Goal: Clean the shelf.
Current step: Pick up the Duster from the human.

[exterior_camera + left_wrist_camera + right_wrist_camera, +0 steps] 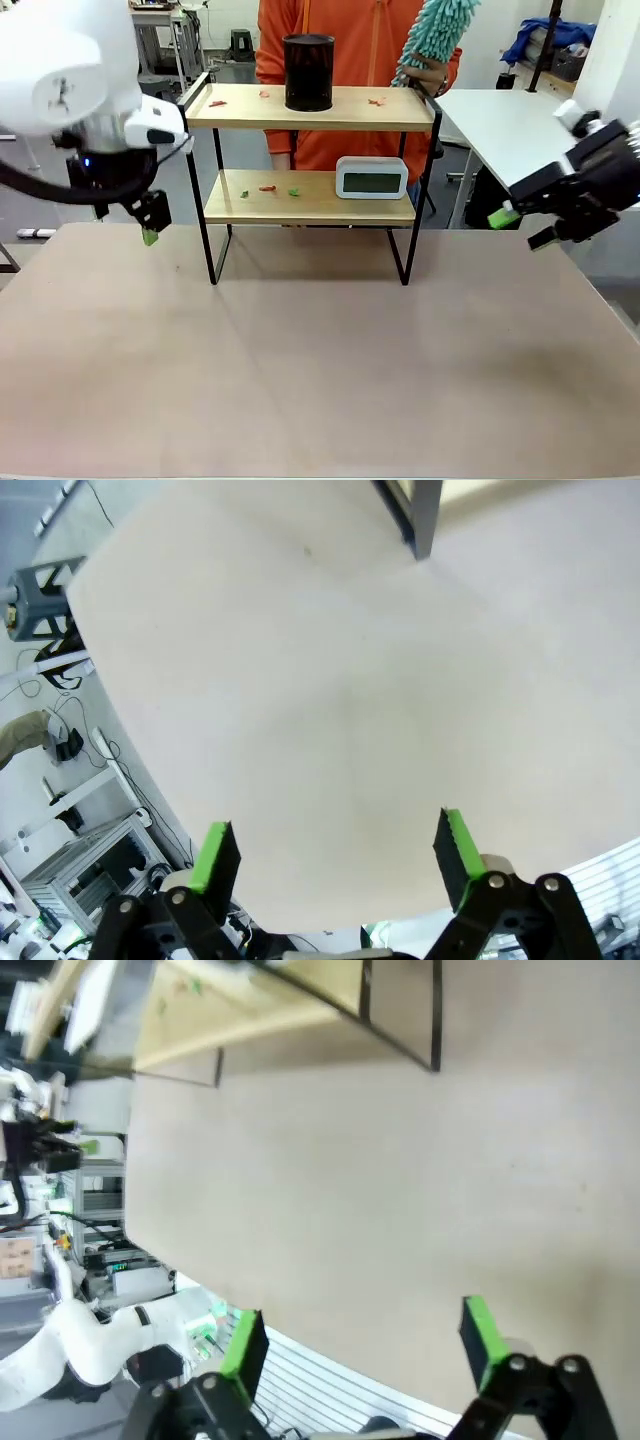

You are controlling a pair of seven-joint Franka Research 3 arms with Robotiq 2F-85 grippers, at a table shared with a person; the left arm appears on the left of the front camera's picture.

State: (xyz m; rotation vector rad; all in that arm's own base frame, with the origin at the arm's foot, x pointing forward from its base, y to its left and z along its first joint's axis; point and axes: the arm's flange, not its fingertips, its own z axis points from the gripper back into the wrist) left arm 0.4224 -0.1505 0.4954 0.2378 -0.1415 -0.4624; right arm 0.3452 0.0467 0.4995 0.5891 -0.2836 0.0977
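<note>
The shelf [310, 119] stands at the back middle of the table, with two light boards in a black frame. On its top board are a black cylinder [308, 72] and red scraps [217, 102]. A white clock [371, 178] and red and green scraps [268, 187] lie on the lower board. My left gripper [150, 230] hangs open left of the shelf, above the table, and one shelf leg [418, 515] shows past its fingers [215, 855]. At the right my right gripper [524, 227] is open and empty, with the shelf [230, 1015] far ahead of it.
A person in orange stands behind the shelf and holds a teal fluffy duster [435, 30] up by its right end. The beige tabletop [320, 370] spreads in front of the shelf. A white table [510, 120] stands at the back right.
</note>
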